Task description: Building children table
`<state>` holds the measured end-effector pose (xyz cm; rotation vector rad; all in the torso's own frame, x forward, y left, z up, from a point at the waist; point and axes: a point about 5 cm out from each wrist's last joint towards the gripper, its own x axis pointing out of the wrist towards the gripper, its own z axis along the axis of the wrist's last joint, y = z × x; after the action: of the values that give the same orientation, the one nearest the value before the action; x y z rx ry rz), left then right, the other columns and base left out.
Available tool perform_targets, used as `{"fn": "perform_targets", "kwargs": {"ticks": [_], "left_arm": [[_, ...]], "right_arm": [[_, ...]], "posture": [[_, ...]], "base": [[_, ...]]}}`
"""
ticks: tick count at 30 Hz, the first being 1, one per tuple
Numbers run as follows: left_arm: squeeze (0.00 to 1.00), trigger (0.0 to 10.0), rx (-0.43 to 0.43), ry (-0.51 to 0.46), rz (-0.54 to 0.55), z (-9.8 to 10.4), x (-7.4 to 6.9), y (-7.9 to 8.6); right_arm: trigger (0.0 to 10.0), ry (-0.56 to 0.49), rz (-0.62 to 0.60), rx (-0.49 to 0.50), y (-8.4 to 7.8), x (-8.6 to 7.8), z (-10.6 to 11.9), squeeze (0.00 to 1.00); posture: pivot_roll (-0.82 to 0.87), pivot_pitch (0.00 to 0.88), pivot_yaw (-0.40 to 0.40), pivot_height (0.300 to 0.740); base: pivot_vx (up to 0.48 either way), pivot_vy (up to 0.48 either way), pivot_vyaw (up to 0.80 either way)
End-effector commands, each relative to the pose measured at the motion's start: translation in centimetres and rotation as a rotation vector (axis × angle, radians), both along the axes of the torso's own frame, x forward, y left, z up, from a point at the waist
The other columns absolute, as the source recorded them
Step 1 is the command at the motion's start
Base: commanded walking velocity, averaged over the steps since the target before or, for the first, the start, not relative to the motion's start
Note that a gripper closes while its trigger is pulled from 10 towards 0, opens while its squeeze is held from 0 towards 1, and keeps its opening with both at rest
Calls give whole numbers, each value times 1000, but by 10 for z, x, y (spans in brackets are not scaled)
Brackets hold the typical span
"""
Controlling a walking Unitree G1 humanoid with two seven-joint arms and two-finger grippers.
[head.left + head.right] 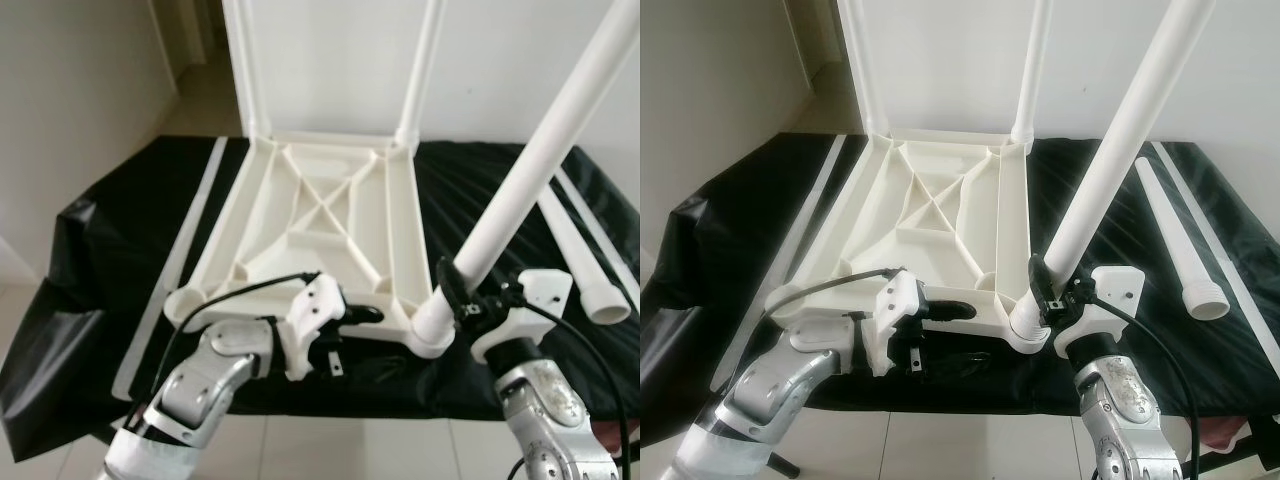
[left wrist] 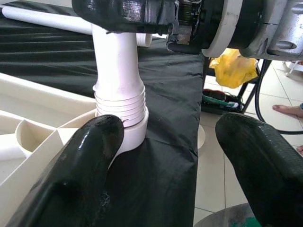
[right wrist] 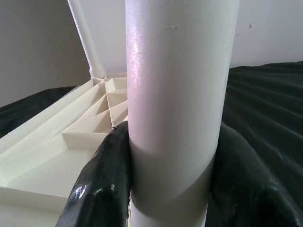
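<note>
Right end effector (image 1: 1045, 297) clamps the white leg (image 1: 1110, 170) at its corner socket (image 1: 1028, 335) — left end effector (image 1: 350, 335), fingers apart, rests against the upturned tabletop (image 1: 320, 215).

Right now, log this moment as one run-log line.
right claw: shut on white plastic table leg | leg: in near-right socket, threads showing | left claw: open, by upturned white tabletop

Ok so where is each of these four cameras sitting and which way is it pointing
Left eye view: on the head, looking forward and down at the upturned white plastic tabletop on black cloth; both silver arms show.
Right eye view: same head and scene, shifted sideways.
Left wrist view: along the open left gripper toward the threaded corner socket.
Right wrist view: along the right gripper, shut on the white tubular leg.
Shared: all four show that leg entering the socket.
</note>
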<state>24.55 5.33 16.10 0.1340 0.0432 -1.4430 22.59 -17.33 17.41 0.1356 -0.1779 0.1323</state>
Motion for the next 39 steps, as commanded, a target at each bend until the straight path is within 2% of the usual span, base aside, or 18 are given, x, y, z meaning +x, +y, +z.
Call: {"fn": "perform_targets", "kwargs": {"ticks": [1,3,11,13,17,22,28,33,35,39], "left_arm": [[0,10000,-4,-2,43,2,1,2],[0,10000,-4,-2,43,2,1,2],[0,10000,-6,-1,59,3,3,3],[0,10000,-6,-1,59,3,3,3],[0,10000,-5,0,69,4,5,5],[0,10000,-2,3,72,5,6,6],[0,10000,2,5,75,5,5,8],[0,10000,3,8,75,5,5,8],[0,10000,4,8,77,6,6,9],[0,10000,8,10,80,6,6,10]], "right_arm": [[10000,69,-28,-22,-7,2,-14,0],[10000,69,-28,-22,-7,2,-14,0],[10000,61,48,-154,3,0,-23,0],[10000,61,48,-154,3,0,-23,0],[10000,45,108,-258,8,-3,-28,0],[10000,27,148,-306,11,-6,-30,0],[10000,7,182,-319,15,-13,-32,0],[10000,-26,169,-285,14,-16,-34,0],[10000,-63,155,-256,13,-19,-33,0],[10000,-27,120,-148,12,-20,-38,0]], "posture": [[-26,12,-6,740],[-26,12,-6,740],[-22,0,-7,740],[-22,0,-7,740],[-24,3,-4,740],[-22,7,-2,740],[-21,19,1,740],[-19,23,3,740],[-16,23,4,740],[-16,23,7,740]], "base": [[0,0,0],[0,0,0],[0,0,0],[0,0,0],[0,0,0],[0,0,0],[0,0,0],[0,0,0],[0,0,0],[0,0,0]]}}
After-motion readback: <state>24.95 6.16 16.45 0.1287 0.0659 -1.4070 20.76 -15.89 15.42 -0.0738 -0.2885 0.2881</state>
